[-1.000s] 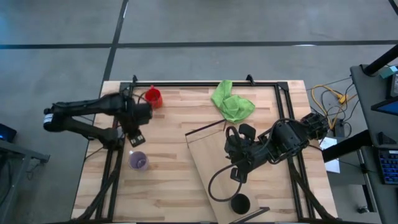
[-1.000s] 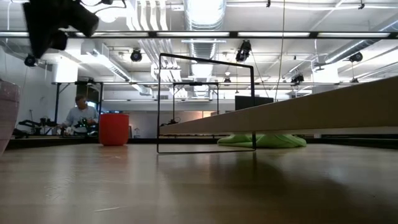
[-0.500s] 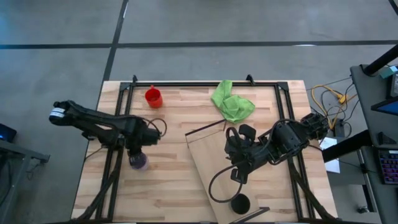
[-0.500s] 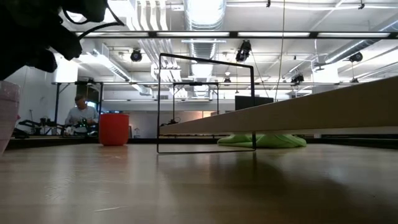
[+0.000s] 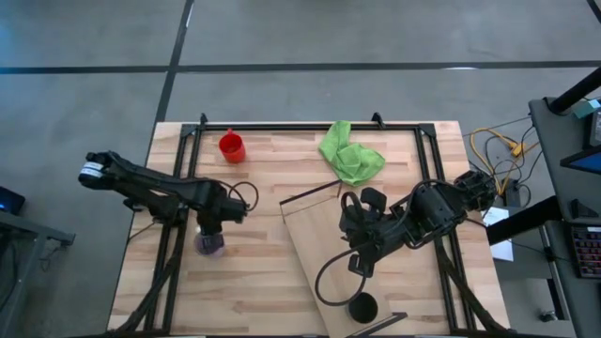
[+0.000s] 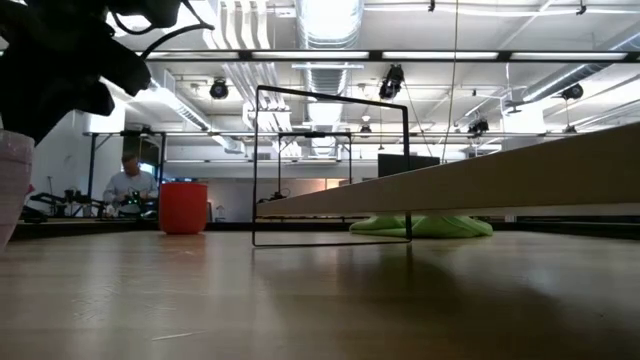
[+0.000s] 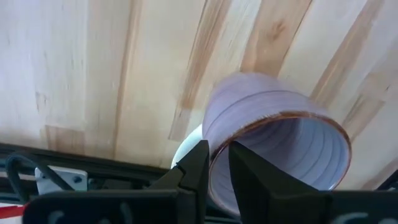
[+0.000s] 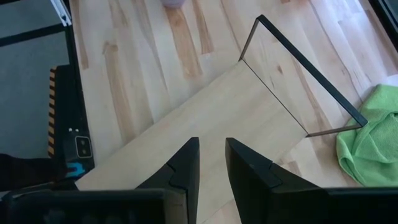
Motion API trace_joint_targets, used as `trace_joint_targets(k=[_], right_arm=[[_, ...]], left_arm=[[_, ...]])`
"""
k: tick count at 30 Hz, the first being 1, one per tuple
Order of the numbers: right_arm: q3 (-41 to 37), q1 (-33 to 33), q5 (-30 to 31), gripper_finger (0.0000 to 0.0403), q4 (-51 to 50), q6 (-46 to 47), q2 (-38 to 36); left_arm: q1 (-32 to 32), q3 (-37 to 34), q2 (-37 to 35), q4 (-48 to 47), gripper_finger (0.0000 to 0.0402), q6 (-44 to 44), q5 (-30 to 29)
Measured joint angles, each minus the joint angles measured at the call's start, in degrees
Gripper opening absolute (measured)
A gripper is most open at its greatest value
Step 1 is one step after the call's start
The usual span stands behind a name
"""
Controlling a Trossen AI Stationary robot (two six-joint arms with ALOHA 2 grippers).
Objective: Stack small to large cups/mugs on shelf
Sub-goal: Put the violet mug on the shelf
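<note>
The translucent purple cup [image 5: 208,247] stands on its base on the slatted tabletop at the left; it also shows in the left wrist view [image 7: 280,143] and at the low view's left edge [image 6: 12,190]. My left gripper [image 5: 208,235] is down on it, open astride its rim. The red cup [image 5: 232,147] stands at the far left. The black cup [image 5: 362,306] stands on the near end of the light-wood shelf [image 5: 324,239]. My right gripper [image 5: 360,255] hovers over the shelf [image 8: 205,112], part open and empty. My left gripper straddles the purple cup's wall at the rim [image 7: 219,163], with one finger [image 7: 249,180] inside the cup and one finger [image 7: 194,171] outside. The fingers come from above, pointing down. The cup stands upright with its base on the tabletop.
A green cloth [image 5: 349,155] lies at the far middle of the table. The shelf stands raised on thin dark wire legs [image 6: 330,165] and lies slanted across the table's right half. A person [image 6: 128,185] sits in the room behind.
My left gripper has gone from beside the red cup toward the table's near edge and down onto the purple cup. The cup has stayed in place. My right arm has kept still.
</note>
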Motion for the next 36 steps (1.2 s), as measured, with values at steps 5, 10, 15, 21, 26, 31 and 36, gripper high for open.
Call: trace_joint_targets(k=[5,10,15,21,26,31,36], right_arm=[[0.0,0.0,0.0,0.0072,-0.08,-0.02,0.0],[0.0,0.0,0.0,0.0072,-0.08,-0.02,0.0],[0.0,0.0,0.0,0.0073,-0.08,-0.04,0.0],[0.0,0.0,0.0,0.0072,-0.08,-0.04,0.0],[0.0,0.0,0.0,0.0073,-0.08,-0.09,0.0],[0.0,0.0,0.0,0.0073,-0.08,-0.2,0.0],[0.0,0.0,0.0,0.0073,-0.08,-0.22,0.0]], left_arm=[[-0.02,-0.59,0.48,0.36,0.0047,0.0,-0.1],[-0.04,-0.94,2.17,0.9,0.0047,0.0,-0.16],[-0.04,-1.18,4.66,2.21,0.0047,-0.02,-0.47],[-0.04,-1.17,7.61,2.18,0.0022,0.02,-0.22],[-0.04,-0.8,8.05,1.93,0.0005,0.1,0.51],[-0.06,2.15,7.15,3.06,0.0003,-1.78,0.06],[-0.04,8.54,6.68,2.72,0.0002,-3.92,0.25]])
